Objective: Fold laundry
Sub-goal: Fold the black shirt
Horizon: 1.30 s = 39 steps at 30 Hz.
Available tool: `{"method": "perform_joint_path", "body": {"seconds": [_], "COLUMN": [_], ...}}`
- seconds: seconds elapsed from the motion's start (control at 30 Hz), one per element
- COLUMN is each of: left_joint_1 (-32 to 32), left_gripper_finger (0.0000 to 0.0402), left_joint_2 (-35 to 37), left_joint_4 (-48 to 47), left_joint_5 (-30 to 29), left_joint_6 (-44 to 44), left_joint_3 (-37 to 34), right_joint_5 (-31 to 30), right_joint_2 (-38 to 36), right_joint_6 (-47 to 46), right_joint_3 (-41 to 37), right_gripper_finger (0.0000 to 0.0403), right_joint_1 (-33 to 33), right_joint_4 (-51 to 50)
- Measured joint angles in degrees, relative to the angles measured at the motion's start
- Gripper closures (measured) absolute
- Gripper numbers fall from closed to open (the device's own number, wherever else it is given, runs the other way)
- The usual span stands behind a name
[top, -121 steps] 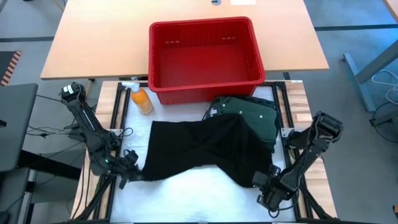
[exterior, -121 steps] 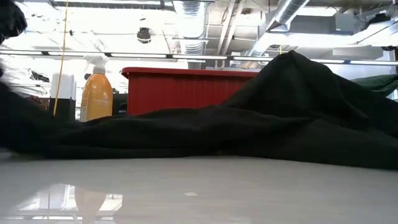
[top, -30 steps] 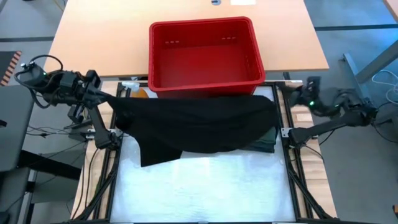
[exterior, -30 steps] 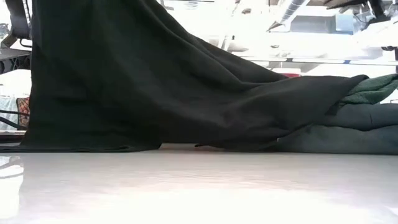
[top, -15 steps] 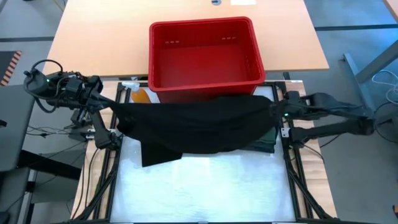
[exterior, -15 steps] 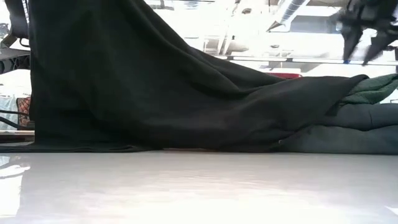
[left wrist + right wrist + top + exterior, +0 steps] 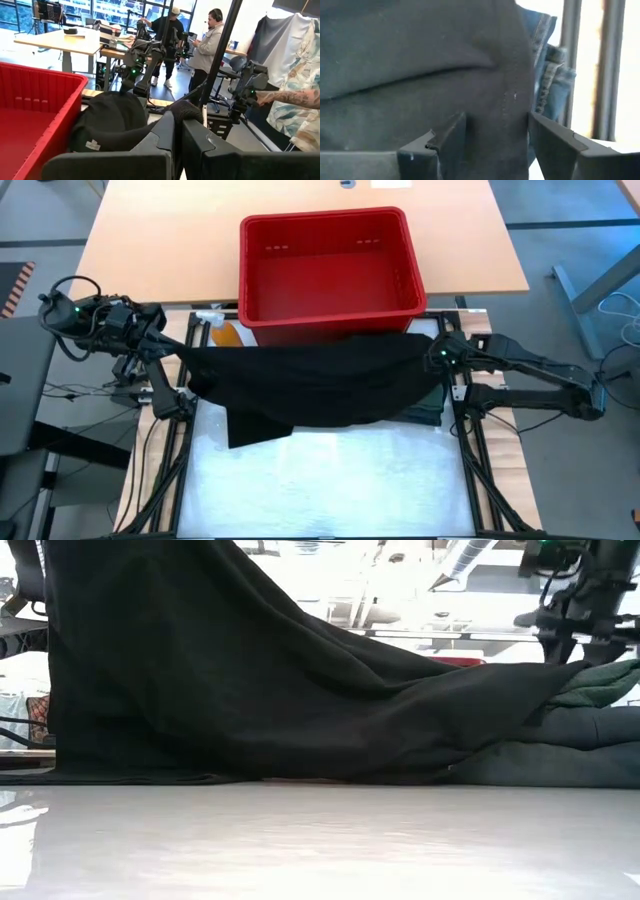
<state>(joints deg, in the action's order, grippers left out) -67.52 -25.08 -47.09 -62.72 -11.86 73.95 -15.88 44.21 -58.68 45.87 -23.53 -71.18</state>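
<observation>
A: High view, from the biggest thing down: the pale wooden table (image 7: 130,260) at the top carries the red plastic basket (image 7: 330,265), ribbed and rectangular. Just below it the black garment (image 7: 310,375) stretches across the white work surface (image 7: 330,480). What has changed?

B: A second ago the right arm was already close to the cloth's right end. Now the right gripper (image 7: 437,355) is at the cloth's right end, and its fingers are partly open. The cloth itself hangs much as it did.

A: And the cloth against each gripper?

B: The left gripper (image 7: 160,340) is clamped tight on the garment's left corner, lifted off the surface, so the soft matte fabric drapes down from it in long folds, as the low view shows. In the right wrist view the dark cloth (image 7: 445,75) lies between the parted fingers (image 7: 552,142), stitched hem running through the gap; whether they touch it I cannot tell.

A: Smaller things?

B: A folded dark green garment (image 7: 432,395) lies under the black one's right end. An orange bottle (image 7: 226,335) peeks out beside the basket.
</observation>
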Motion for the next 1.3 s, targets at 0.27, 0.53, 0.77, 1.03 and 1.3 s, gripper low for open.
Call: {"method": "perform_joint_path", "body": {"seconds": [0.27,0.53,0.77,1.03,1.3], "left_joint_1": [0.0,0.0,0.0,0.0,0.0], "left_gripper_finger": [0.0401,0.0401,0.0402,0.0401,0.0402], "left_joint_2": [0.0,0.0,0.0,-0.5,-0.8], "left_joint_4": [0.0,0.0,0.5,17.8,23.7], "left_joint_5": [-0.1,-0.8,-1.7,4.6,13.9], "left_joint_6": [-1.5,-1.5,-1.5,8.1,18.3], "left_joint_3": [0.0,0.0,0.0,0.0,0.5], "right_joint_5": [1.6,1.5,1.2,5.4,3.6], "right_joint_2": [0.0,0.0,0.0,-1.8,-11.5], "right_joint_6": [4.1,8.0,9.8,11.2,11.1], "right_joint_3": [-1.7,4.0,12.9,26.3,40.4], "right_gripper_finger": [0.0246,0.0380,0.0370,0.0379,0.0379], "right_joint_1": [-1.6,0.2,0.3,0.5,2.8], "right_joint_4": [6.1,6.0,5.7,5.5,1.8]}}
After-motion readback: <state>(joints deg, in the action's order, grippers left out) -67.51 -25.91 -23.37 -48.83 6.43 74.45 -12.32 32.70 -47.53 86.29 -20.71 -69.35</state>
